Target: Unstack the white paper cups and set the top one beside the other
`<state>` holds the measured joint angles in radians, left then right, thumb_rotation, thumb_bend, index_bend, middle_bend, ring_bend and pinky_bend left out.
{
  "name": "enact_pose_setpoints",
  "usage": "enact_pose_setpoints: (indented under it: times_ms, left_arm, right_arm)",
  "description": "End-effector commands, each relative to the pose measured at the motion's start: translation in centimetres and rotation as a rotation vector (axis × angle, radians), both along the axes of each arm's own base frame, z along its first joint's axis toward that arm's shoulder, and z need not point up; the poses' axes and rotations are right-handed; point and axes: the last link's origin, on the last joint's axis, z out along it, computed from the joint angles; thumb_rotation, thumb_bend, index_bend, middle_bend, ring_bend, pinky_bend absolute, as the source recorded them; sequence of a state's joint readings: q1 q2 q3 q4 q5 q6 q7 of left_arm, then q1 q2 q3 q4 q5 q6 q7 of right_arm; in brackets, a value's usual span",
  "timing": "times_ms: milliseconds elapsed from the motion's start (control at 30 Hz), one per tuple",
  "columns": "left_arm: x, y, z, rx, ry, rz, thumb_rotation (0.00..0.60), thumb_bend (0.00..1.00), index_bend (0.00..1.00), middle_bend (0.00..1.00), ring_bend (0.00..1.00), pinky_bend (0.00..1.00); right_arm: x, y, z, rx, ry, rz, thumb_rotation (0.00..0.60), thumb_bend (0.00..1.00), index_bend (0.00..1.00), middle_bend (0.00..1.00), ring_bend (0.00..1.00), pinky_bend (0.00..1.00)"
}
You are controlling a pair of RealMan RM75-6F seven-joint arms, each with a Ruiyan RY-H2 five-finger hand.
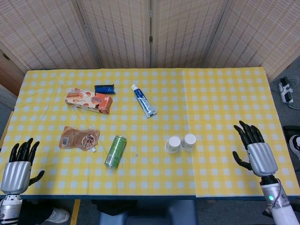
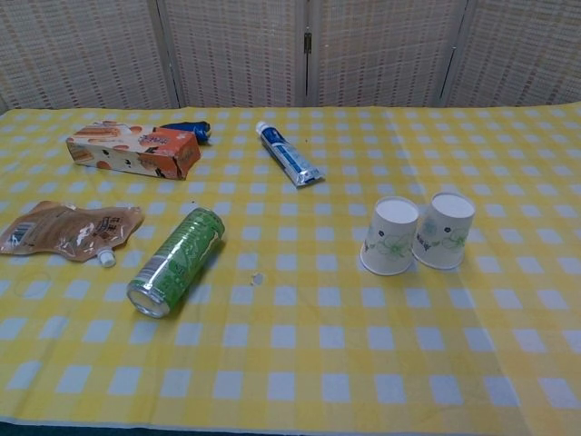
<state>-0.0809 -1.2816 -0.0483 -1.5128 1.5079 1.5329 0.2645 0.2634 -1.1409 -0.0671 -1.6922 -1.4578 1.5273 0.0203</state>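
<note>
Two white paper cups with green leaf prints stand upside down side by side, touching, on the yellow checked table: one cup point(image 2: 390, 236) point(image 1: 172, 144) on the left, the other cup point(image 2: 444, 230) point(image 1: 189, 141) on the right. My right hand point(image 1: 257, 152) hovers open at the table's right front edge, well away from the cups, fingers spread. At the front left corner my left hand point(image 1: 18, 164) is open too, holding nothing. Neither hand shows in the chest view.
A green can point(image 2: 176, 261) lies on its side left of the cups. A brown pouch point(image 2: 68, 230), an orange snack box point(image 2: 133, 150), a small blue packet point(image 2: 186, 129) and a toothpaste tube point(image 2: 289, 165) lie further back.
</note>
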Motion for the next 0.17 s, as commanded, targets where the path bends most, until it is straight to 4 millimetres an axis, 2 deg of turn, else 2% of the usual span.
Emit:
enact_pose_setpoints:
  times_ms: [33,167]
  left_arm:
    - [0.49,-0.04,-0.08,0.002,0.0,-0.016,0.6,0.23,0.03,0.04,0.09,0.0]
    - [0.74,0.13,-0.12,0.003,-0.011,-0.021,0.6,0.23,0.03,0.04,0.09,0.0]
  right_arm:
    - [-1.2,1.97,0.21,-0.006,-0.013,-0.009,0.6,0.43,0.0,0.0,0.0,0.0]
    - [-1.64,2.69,0.3,0.008,-0.031,-0.011,0.6,0.43,0.0,0.0,0.0,0.0]
